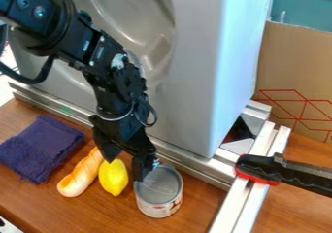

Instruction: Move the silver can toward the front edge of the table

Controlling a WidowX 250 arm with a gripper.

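My claw [125, 165] hangs over the table [198, 210] with its fingers parted, and I see nothing gripped between them. The yellow lemon [113, 177] rests on the table just below, beside the bread roll [79, 174], and the purple cloth [40, 147] lies nearer the table's left edge. So nothing is lifted as things lie now. The can [158, 191] stands upright close by; whether it is sealed or holds anything, I cannot tell
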